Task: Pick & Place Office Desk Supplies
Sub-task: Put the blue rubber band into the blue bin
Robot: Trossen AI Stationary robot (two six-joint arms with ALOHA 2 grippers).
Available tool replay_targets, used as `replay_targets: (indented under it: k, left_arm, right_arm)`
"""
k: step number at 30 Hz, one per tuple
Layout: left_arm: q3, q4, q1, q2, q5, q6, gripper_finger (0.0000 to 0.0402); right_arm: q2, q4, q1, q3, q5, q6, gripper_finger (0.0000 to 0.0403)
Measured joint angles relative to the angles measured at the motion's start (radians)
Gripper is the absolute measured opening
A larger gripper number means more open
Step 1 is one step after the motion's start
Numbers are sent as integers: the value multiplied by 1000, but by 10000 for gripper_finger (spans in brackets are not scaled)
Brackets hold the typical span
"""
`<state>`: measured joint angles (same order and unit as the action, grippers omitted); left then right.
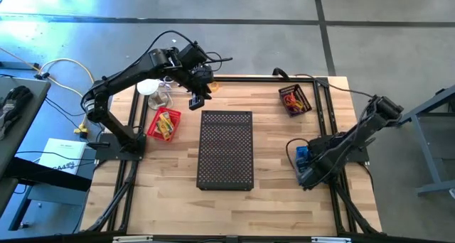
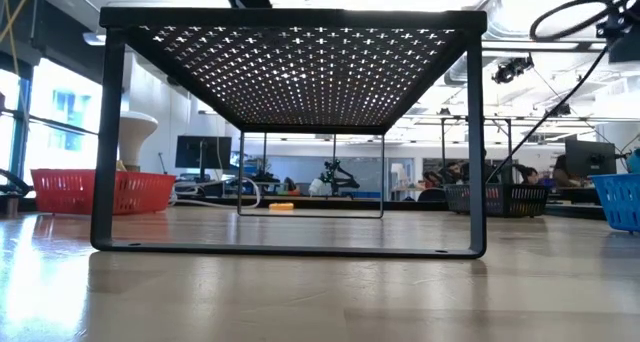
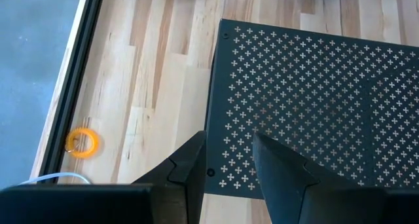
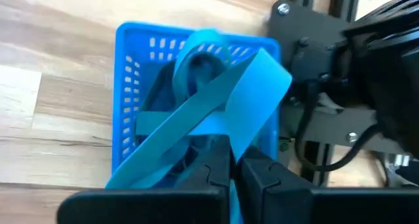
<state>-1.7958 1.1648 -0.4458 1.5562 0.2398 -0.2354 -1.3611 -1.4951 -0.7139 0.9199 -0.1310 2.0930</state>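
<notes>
Judged partway through: black perforated shelf [image 1: 226, 149] at frame centre bare on top, while red basket [image 1: 163, 123] to its left, dark basket [image 1: 295, 99] at upper right and blue basket [image 1: 304, 158] at right already hold loops and bands. Left gripper [image 1: 198, 95] hovering over the shelf's upper edge, fingers partly apart with nothing between them; right gripper [image 4: 234, 160] pressed shut above the blue basket, still moving. Left to do, at least: one orange loop [image 3: 82, 143] loose on the wood beside the shelf, near the table's edge rail.
</notes>
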Motion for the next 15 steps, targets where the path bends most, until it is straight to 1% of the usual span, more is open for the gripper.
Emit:
replay_targets:
  k: [5, 8, 12, 15]
  left_arm:
    - [0, -1, 0, 0, 0, 0, 120]
    - [0, -1, 0, 0, 0, 3, 120]
    - [0, -1, 0, 0, 0, 4, 120]
    - [0, -1, 0, 0, 1, 5, 120]
  right_arm:
    - [-107, 66, 0, 0, 4, -23, 3]
    - [-156, 126, 0, 0, 30, -49, 3]
    - [-184, 199, 3, 0, 96, -85, 3]
    - [-184, 204, 3, 0, 103, -60, 3]
